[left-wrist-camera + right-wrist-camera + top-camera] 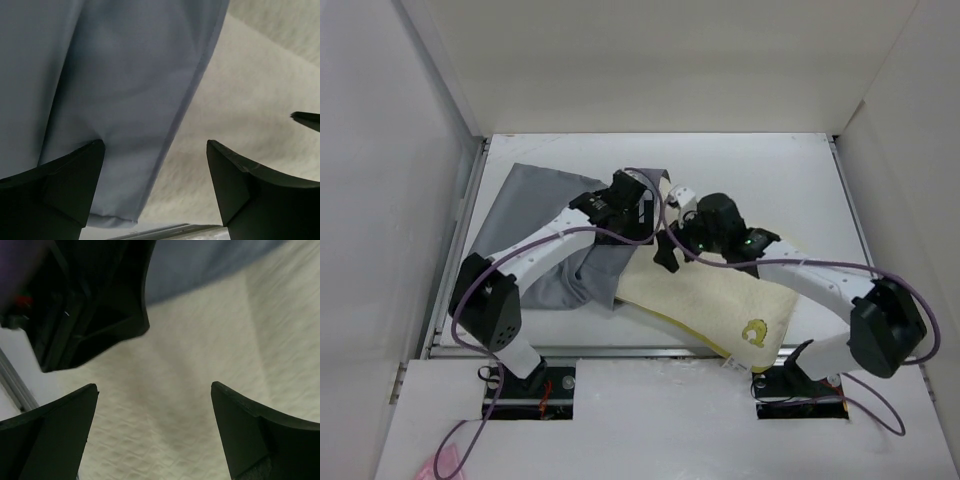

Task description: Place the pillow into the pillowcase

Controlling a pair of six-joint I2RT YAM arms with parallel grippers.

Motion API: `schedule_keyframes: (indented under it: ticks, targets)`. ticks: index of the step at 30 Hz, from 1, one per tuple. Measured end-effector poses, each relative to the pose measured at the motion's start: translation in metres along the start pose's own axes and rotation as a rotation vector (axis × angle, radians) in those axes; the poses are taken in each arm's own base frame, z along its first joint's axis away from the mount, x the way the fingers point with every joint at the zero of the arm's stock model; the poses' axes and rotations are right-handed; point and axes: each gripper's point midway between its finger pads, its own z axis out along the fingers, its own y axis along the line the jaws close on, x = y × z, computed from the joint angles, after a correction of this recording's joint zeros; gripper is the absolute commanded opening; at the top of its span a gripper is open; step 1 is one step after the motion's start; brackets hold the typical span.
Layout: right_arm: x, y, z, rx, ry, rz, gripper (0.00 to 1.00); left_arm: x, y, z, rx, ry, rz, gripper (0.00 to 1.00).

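Observation:
The cream quilted pillow point(705, 295) lies slanted at the table's front middle, its yellow logo point(755, 330) at the near right end. The grey pillowcase point(535, 225) lies wrinkled to its left and overlaps the pillow's far left end. My left gripper point(642, 215) is open over that overlap. In the left wrist view the pillowcase's hemmed edge point(125, 100) hangs between the left gripper's point(155, 150) spread jaws, with the pillow point(250, 90) on the right. My right gripper point(670, 248) is open just over the pillow point(190, 390), close beside the left gripper's black body point(90, 300).
White walls enclose the table on the left point(390, 200), back point(660, 60) and right point(910, 180). A metal rail point(470, 220) runs along the table's left edge. Both arms meet at mid-table, their wrists almost touching. Purple cables trail along the arms.

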Motion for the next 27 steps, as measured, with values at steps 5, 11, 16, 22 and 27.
schedule_keyframes:
  ticks: [5,11,16,22,27]
  targets:
    - [0.086,-0.008,0.029,0.02,0.225,0.035,1.0,0.011,0.012,0.03,-0.096,0.04,0.043,0.62]
    - [0.09,-0.02,0.054,0.057,0.225,0.069,0.67,0.009,0.028,0.055,-0.173,0.072,0.036,0.0]
    - [0.08,-0.026,0.078,0.071,0.165,0.088,0.0,-0.008,0.027,0.049,-0.203,0.031,0.033,0.0]
    - [0.046,-0.025,0.077,0.07,0.039,0.091,0.0,-0.036,0.006,0.023,-0.213,-0.015,0.114,0.0]
    - [0.0,-0.031,0.059,0.114,-0.104,0.087,0.0,-0.065,-0.027,-0.009,-0.174,-0.115,0.158,0.0]
